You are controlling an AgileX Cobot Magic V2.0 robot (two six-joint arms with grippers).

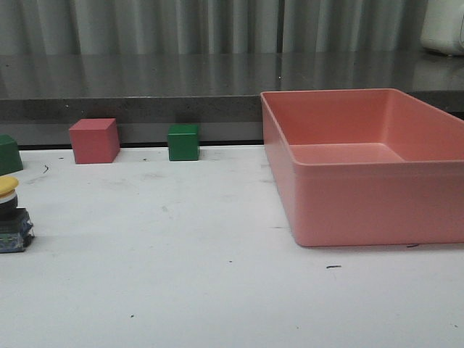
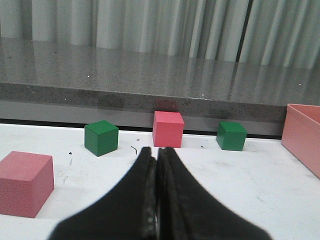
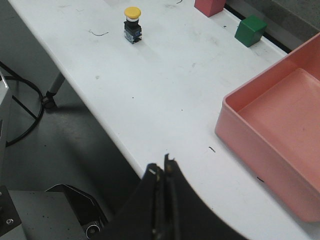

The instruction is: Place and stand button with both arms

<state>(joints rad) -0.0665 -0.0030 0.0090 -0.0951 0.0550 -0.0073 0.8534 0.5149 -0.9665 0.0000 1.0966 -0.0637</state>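
Fingers (image 2: 148, 200) of the left gripper (image 2: 157, 200) are pressed together on nothing, and those of the right gripper (image 3: 162, 200) likewise. Standing upright on the white table (image 1: 217, 290), yellow cap up, the button (image 1: 12, 214) is seen at the table's nine o'clock edge in the front view. A green cube (image 1: 9, 154) sits just behind it, a red cube (image 1: 94, 140) and second green cube (image 1: 183, 142) toward twelve o'clock, a pink bin (image 1: 362, 210) at three o'clock.

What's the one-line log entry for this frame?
button: upright on table, far left, untouched | left hand: shut, empty | right hand: shut, empty | bin: empty
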